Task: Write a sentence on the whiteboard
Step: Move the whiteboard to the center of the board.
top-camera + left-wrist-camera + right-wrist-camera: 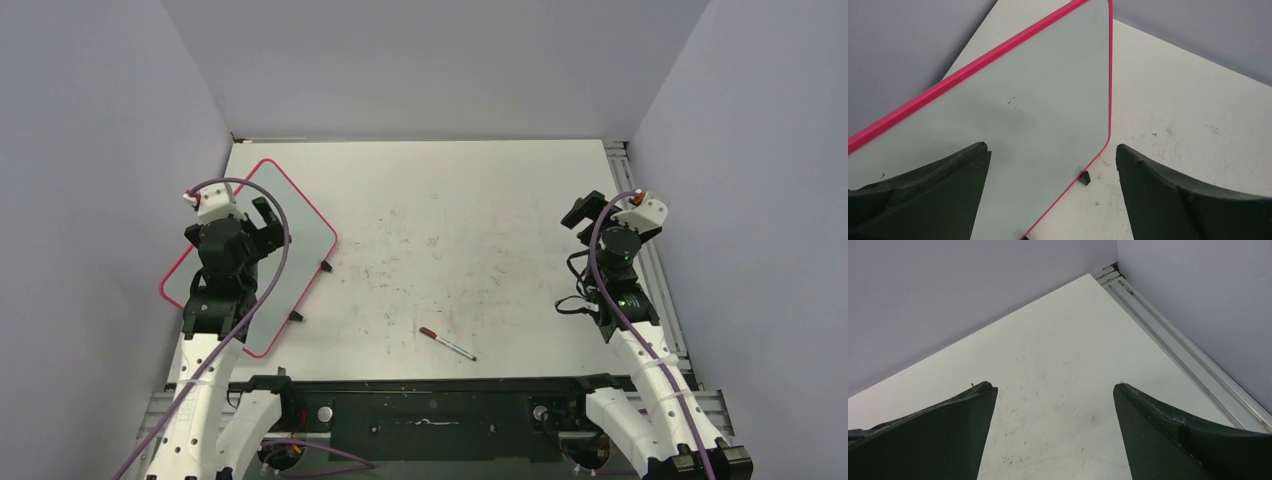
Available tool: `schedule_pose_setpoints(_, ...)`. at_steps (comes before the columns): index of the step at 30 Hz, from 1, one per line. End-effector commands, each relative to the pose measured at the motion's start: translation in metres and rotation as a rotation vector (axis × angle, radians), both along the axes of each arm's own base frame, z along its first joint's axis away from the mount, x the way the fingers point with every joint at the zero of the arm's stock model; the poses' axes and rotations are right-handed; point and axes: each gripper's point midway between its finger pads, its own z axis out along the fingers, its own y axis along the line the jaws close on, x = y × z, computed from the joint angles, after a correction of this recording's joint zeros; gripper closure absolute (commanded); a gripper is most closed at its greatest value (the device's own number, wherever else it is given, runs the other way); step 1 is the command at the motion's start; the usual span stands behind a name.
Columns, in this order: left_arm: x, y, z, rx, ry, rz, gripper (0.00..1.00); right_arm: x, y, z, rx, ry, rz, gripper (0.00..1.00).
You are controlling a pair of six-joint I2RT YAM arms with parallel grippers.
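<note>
Spread empty, our left hand (1051, 147) hangs over the blank whiteboard (1038, 100); the pen (447, 344) lies slantwise nearer our spread right hand (1055, 385)

A red-capped marker (447, 344) lies flat at six o'clock on the scuffed white worktop (450, 230), with plain grey walls (430, 60) rising at nine, twelve and three o'clock.

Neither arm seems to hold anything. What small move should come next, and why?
Probably swing the left gripper toward the pen and lower over it. It and the right gripper are both open and empty, the pen lies loose on the table, and no writing shows on the visible part of the whiteboard.
</note>
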Motion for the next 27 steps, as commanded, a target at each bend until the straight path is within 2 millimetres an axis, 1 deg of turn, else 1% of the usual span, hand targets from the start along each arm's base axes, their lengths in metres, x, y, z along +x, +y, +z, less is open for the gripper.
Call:
schedule_pose_setpoints(1,0.001,0.001,0.033,-0.036,-0.097,0.017,0.04,0.001,-0.003,0.033,0.019,-0.094,-0.025,0.10)
schedule_pose_setpoints(6,-0.003,0.005,0.032,-0.066,-0.093,0.063,0.04,0.001,-0.003,0.033,0.018,-0.091,-0.024,0.10)
schedule_pose_setpoints(9,-0.003,-0.005,0.032,-0.076,-0.089,0.020,0.04,0.000,-0.004,0.034,0.016,-0.090,-0.028,0.10)
schedule_pose_setpoints(10,-0.003,-0.013,0.033,-0.077,-0.089,-0.026,0.04,0.000,-0.004,0.033,0.016,-0.089,-0.029,0.10)
schedule_pose_setpoints(12,-0.004,-0.039,0.036,-0.080,-0.093,-0.135,0.04,0.000,-0.004,0.033,0.015,-0.089,-0.030,0.10)
schedule_pose_setpoints(14,-0.008,-0.061,0.036,-0.077,-0.095,-0.190,0.04,0.000,-0.004,0.034,0.017,-0.091,-0.027,0.10)
schedule_pose_setpoints(15,-0.010,-0.073,0.032,-0.077,-0.081,-0.214,0.04,0.000,-0.004,0.034,0.017,-0.091,-0.028,0.10)
schedule_pose_setpoints(16,-0.012,-0.082,0.028,-0.075,-0.061,-0.222,0.04,0.000,-0.004,0.033,0.017,-0.088,-0.027,0.10)
schedule_pose_setpoints(18,-0.016,-0.099,0.012,-0.066,0.000,-0.235,0.04,0.000,-0.003,0.032,0.017,-0.084,-0.025,0.10)
schedule_pose_setpoints(21,-0.022,-0.123,-0.022,-0.041,0.095,-0.237,0.04,0.000,-0.003,0.032,0.018,-0.083,-0.021,0.10)
schedule_pose_setpoints(23,-0.027,-0.133,-0.042,-0.041,0.147,-0.227,0.04,0.000,-0.002,0.032,0.018,-0.079,-0.019,0.10)
schedule_pose_setpoints(27,-0.038,-0.140,-0.081,-0.100,0.238,-0.187,0.04,-0.001,-0.001,0.031,0.022,-0.074,-0.010,0.10)
